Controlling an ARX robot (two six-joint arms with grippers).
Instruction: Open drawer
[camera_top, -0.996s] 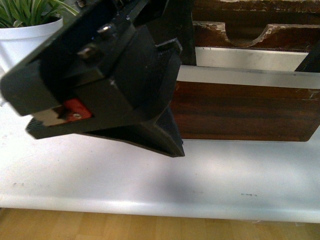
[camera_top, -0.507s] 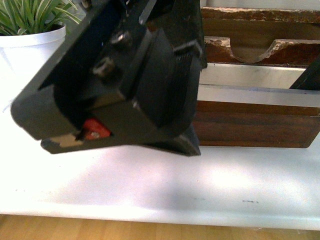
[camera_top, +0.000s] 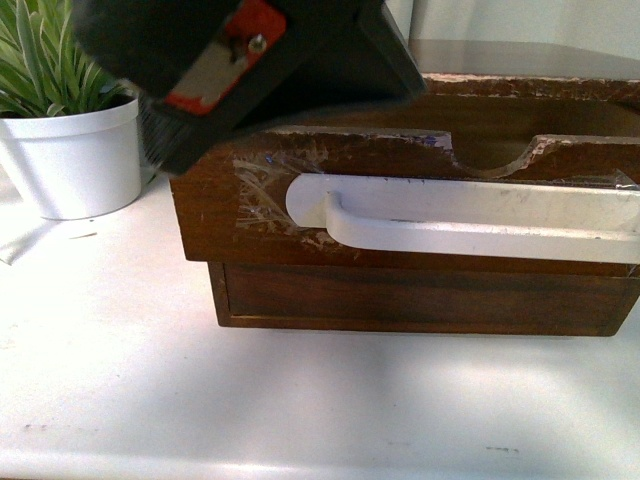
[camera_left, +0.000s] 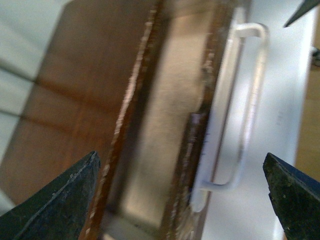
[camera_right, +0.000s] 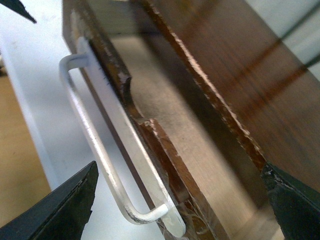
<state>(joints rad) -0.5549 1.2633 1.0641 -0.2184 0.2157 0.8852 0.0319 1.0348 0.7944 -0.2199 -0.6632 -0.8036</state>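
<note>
drawer (camera_top: 400, 165) pulled out; left pincer (camera_left: 180, 155) above it (jaws spread).

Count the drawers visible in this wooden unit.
2. The upper drawer, with the white handle taped on, juts forward with its inside exposed. The plain drawer sits directly beneath it, set further back. More could be hidden past the picture's right edge.

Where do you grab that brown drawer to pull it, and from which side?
Grab the long white handle near its middle, coming from the front of the drawer. Its bar stands off the wood with a gap behind it, so a grip can close above and below it. The wood itself offers flat faces and a chipped edge with a scooped notch.
</note>
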